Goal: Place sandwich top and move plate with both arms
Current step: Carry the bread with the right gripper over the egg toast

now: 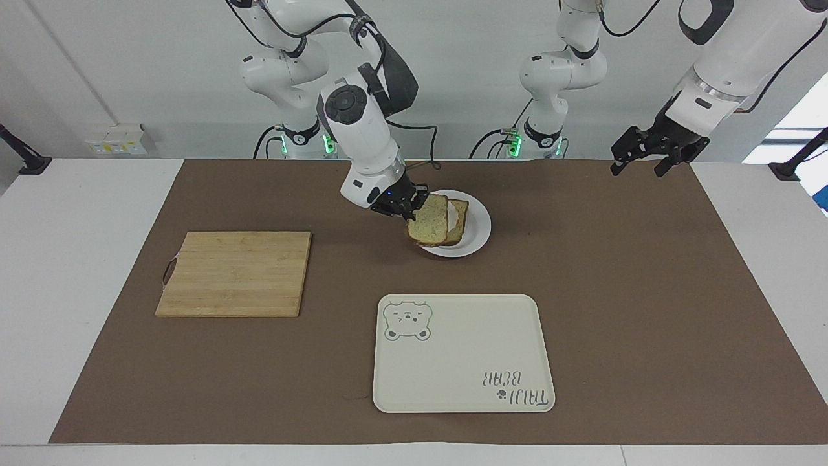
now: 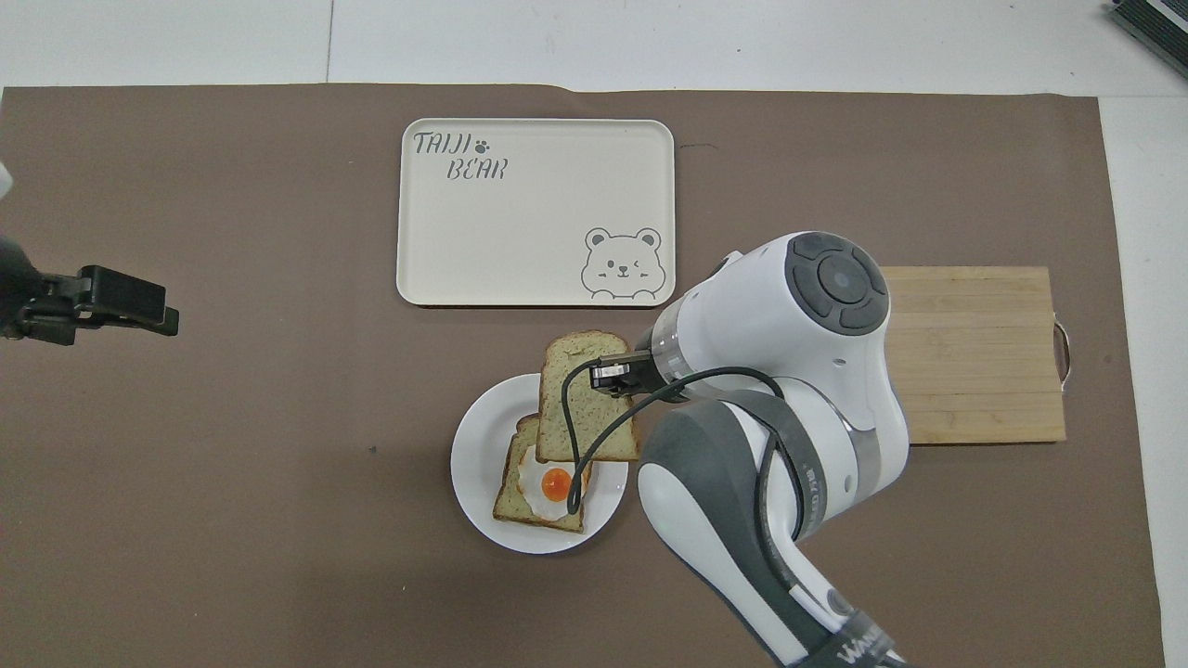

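Risk as we judge it: the bread slice hangs tilted over the plate at frame centre; released now it could land skewed off the egg toast or slide off. The right gripper pinches the slice's edge, arm angled down from upper left. The left gripper waits, fingers spread, in air at upper right.
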